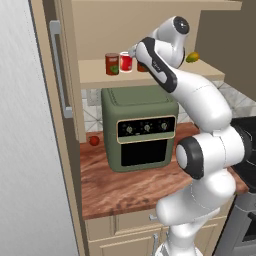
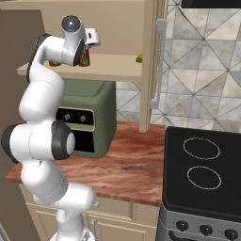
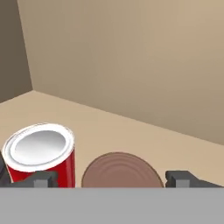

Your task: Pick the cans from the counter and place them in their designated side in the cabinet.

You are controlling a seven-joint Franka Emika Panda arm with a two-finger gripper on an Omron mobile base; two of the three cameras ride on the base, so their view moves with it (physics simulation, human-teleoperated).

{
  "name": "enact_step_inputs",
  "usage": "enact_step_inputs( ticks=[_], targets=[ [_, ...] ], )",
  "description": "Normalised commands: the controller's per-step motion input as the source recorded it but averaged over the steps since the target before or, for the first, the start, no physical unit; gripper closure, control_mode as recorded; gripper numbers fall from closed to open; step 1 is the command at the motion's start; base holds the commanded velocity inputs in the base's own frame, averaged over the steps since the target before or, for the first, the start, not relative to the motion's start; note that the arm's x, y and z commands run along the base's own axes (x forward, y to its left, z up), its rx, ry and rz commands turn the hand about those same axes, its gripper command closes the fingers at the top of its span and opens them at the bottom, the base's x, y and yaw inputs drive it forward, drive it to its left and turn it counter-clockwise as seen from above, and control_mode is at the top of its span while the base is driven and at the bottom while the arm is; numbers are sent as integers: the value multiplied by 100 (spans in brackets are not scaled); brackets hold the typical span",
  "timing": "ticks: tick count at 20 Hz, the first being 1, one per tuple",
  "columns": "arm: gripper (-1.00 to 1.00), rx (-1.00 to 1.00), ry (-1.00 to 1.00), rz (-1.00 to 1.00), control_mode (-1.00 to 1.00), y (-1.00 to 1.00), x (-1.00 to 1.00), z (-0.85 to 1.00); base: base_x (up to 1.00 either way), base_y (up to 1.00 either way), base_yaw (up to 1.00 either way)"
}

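Reached up from the base with the arm (image 1: 200, 100) bent high, wrist level with the cabinet (image 1: 150, 72) shelf above the green oven (image 1: 140, 132). Kept the gripper (image 3: 113, 178) spread wide, fingers either side of the brown can (image 3: 121, 170), not pinching it. Left the red can (image 3: 40, 154) standing upright on the same shelf, just beside the brown one.

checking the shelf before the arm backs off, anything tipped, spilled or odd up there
Nothing stands out. Both cans stand upright on the cabinet shelf, the red can beside the brown can, with nothing spilled. The gripper is open above another brown tin.
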Motion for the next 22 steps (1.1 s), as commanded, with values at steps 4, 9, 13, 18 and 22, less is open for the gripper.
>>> enact_step_inputs(
  ticks=[4,9,13,18,22],
  targets=[
    [-100,0,-11,5,-100,0,0,9,0,0,0],
    [-100,0,-14,6,-100,-2,-13,15,0,0,0],
    [-100,0,-16,6,-100,0,-33,2,0,0,0],
    [-100,0,-10,5,-100,0,-53,9,0,0,0],
    [-100,0,0,4,-100,0,-66,6,0,0,0]
  ],
)
